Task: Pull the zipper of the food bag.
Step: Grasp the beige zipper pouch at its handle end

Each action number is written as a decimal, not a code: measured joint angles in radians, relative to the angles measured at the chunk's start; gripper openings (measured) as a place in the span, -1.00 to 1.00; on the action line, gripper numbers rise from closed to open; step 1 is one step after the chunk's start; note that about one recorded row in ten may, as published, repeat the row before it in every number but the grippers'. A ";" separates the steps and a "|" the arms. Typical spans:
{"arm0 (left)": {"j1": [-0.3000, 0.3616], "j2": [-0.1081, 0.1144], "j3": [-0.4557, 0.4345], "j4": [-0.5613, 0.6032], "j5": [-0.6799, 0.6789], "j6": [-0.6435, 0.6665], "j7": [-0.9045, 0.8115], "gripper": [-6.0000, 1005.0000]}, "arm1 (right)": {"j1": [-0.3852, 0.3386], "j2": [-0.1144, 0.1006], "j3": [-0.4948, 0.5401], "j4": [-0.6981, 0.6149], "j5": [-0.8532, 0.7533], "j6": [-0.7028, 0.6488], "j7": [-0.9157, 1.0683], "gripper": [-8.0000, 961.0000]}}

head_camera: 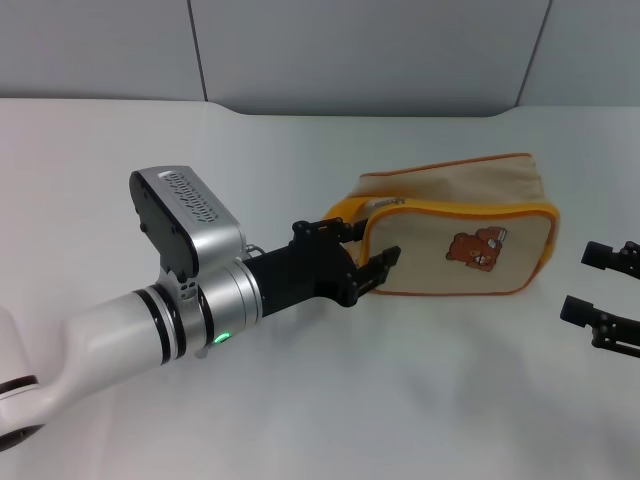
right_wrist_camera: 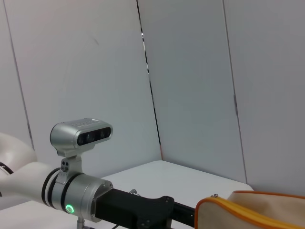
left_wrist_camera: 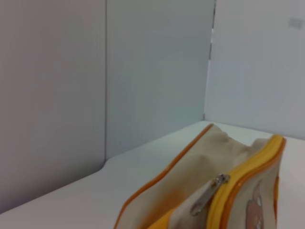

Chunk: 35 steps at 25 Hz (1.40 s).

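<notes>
The food bag (head_camera: 462,232) lies on the white table (head_camera: 300,400), at about two o'clock from the centre of the head view, bear picture facing the robot and the orange loop handle (head_camera: 352,208) at its nine o'clock end. The left hand (head_camera: 362,252) is at that same end, fingers apart, one at the handle and one lower by the bag's end panel; whether either touches the fabric cannot be told. The zipper (left_wrist_camera: 209,193) shows in the left wrist view as a small silver tab lying along the top seam beside the yellow trim, and it looks untouched so far.

To do this step well, the left hand would probably best pin the handle end so the bag cannot slide (canvas like this likely drags along with the slider). The pull should then run straight along the zip line toward three o'clock, low and parallel to the seam.

The right hand (head_camera: 610,300) waits well apart at the bag's three o'clock, fingers spread.

The bag appears zipped closed, so its contents, if any, are hidden.
</notes>
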 joint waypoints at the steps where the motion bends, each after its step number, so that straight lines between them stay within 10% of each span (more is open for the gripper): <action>1: 0.002 0.000 -0.009 -0.002 0.000 -0.001 0.001 0.07 | 0.000 0.000 0.000 0.000 0.000 0.000 0.000 0.58; 16: 0.062 0.000 -0.047 0.009 0.035 0.080 -0.041 -0.74 | 0.026 0.008 -0.003 0.006 0.001 -0.001 0.000 0.51; 27: 0.329 0.019 -0.035 0.406 0.223 0.492 -0.424 -0.87 | 0.101 0.037 -0.008 0.011 0.000 -0.058 0.014 0.47; 35: 0.359 0.067 0.036 0.517 0.260 0.644 -0.458 -0.87 | 0.192 0.095 -0.003 0.013 0.000 -0.032 -0.108 0.44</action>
